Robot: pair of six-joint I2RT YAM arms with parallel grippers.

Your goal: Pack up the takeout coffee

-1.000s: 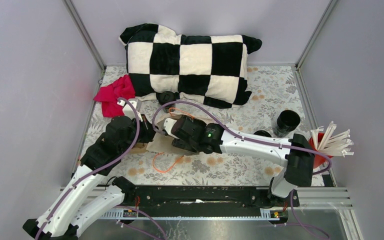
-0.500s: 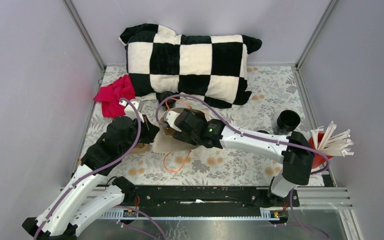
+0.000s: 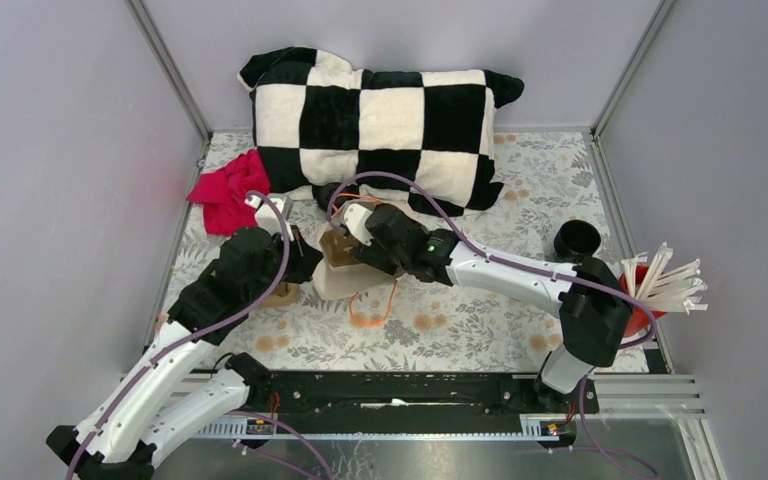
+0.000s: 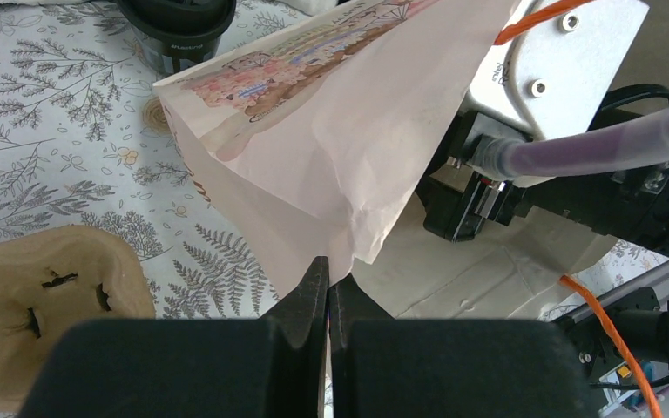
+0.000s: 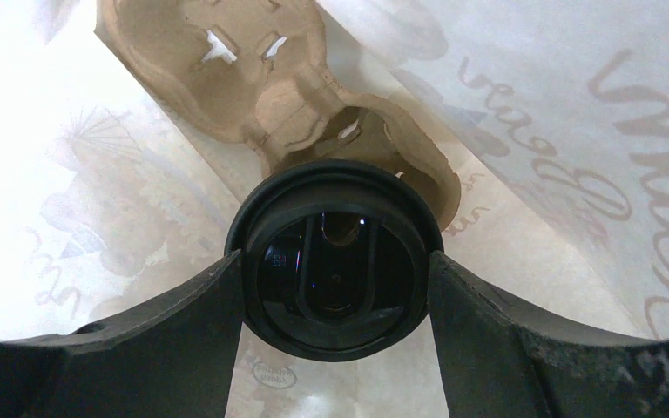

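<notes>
My left gripper (image 4: 327, 280) is pinched fully closed on a lower edge of the paper bag (image 4: 314, 139), with only a sliver of paper between the fingertips. A second ago the bag was already held up in front of it. Now the bag is still lifted and its mouth stands open around my right arm. Down and to the left of this gripper a pulp carrier (image 4: 43, 296) lies on the table. Ahead of it, past the bag's far corner, stands a black cup (image 4: 179, 26) that is not yet packed.

Over that same second my right gripper (image 5: 335, 259) has pushed away from my base and into the bag. Its fingers are spread to the width of the lidded cup (image 5: 331, 292) and clamp it on both sides, with paper walls all round. Straight ahead of the fingertips, deeper in the bag, lies a second carrier (image 5: 261, 78), its nearest socket just beyond the cup. I judge this cup close to being seated, though I have not let go of it. Well off to the right of this gripper another black cup (image 3: 577, 240) stands near the red cup of straws (image 3: 650, 290).
</notes>
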